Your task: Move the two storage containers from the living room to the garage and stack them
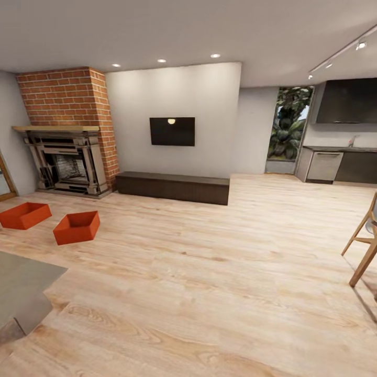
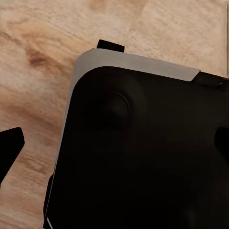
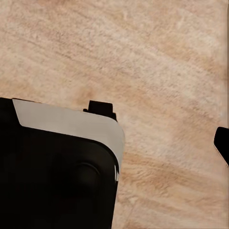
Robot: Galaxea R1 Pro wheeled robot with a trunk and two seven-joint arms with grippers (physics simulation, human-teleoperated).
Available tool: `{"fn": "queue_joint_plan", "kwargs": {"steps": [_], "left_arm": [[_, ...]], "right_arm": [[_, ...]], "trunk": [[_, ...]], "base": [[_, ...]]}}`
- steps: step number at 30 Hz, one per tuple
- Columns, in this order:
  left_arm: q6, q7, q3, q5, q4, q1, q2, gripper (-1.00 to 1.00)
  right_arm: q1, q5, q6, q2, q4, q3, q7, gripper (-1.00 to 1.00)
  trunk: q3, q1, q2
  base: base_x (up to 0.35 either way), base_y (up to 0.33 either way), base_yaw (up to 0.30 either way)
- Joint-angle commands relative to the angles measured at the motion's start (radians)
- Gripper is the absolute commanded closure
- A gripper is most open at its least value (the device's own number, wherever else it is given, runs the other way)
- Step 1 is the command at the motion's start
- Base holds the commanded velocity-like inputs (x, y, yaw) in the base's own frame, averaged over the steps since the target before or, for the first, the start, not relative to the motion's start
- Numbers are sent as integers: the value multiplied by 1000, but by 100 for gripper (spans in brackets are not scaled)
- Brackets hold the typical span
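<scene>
Two red-orange open-top storage containers rest on the light wood plank floor of the living room at the left of the head view, in front of the fireplace: one (image 1: 25, 215) farther left, the other (image 1: 77, 227) turned at an angle beside it, a small gap between them. Both look empty. In the left wrist view, my left gripper (image 2: 114, 143) hangs above my own dark base, one black fingertip (image 2: 9, 148) at the picture's edge, nothing between the fingers. My right gripper (image 3: 114, 143) likewise shows a fingertip (image 3: 222, 143) at the edge, over plank floor, holding nothing.
A brick fireplace (image 1: 68, 165) stands at the back left, with a low dark bench (image 1: 173, 187) under a wall TV (image 1: 172, 131). A grey furniture corner (image 1: 23, 285) juts in at the near left. A wooden chair (image 1: 364, 246) is at the right, kitchen units (image 1: 340, 165) behind it.
</scene>
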Motion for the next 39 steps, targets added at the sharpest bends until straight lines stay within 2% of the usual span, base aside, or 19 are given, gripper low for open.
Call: {"fn": "queue_joint_plan", "kwargs": {"steps": [1,26,33,39], "left_arm": [[3,0,0,6,-1,0,0,-100],[3,0,2,6,-3,0,1,-100],[3,0,1,6,-3,0,0,-100],[3,0,0,6,-3,0,1,-100]], "right_arm": [[-1,8,-5,0,3,3,-4,-100],[-1,8,5,-5,3,3,-3,-100],[-1,8,6,3,3,2,-2,-100],[-1,0,-6,-12,3,-3,4,-100]], "trunk": [[-1,1,0],[-1,1,0],[-1,1,0],[-1,1,0]], "base": [[324,0,0],[324,0,0],[324,0,0],[324,0,0]]}}
